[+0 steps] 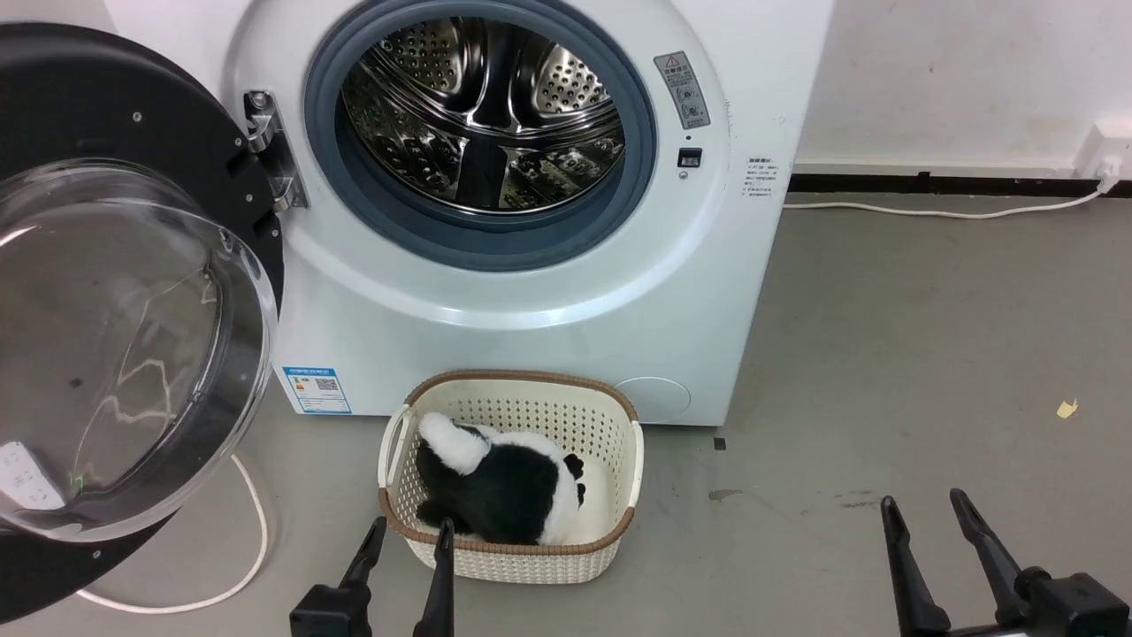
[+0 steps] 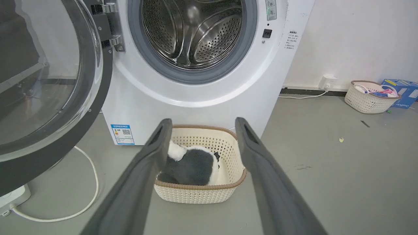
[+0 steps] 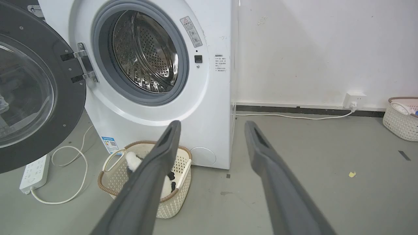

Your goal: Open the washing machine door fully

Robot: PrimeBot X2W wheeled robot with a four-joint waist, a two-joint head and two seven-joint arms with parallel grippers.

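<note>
Head view looks down at the washing machine point(image 1: 531, 354); both wrist views face it from lower (sharing the basket point(image 2: 196, 195)).

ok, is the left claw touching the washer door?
Apart. Head view: left claw open near the basket, bare floor between it and the washing machine door.

The washing machine door point(image 1: 124, 318) stood swung wide at left, glass bowl outward. The washing machine point(image 1: 548, 327) showed its drum point(image 1: 482, 115) bare. A cream basket point(image 1: 522, 379) on the floor point(image 1: 884, 354) held a plush toy point(image 1: 504, 487). The left tool point(image 1: 412, 524) and right tool point(image 1: 923, 498) sat low, fingers spread, empty.
</note>
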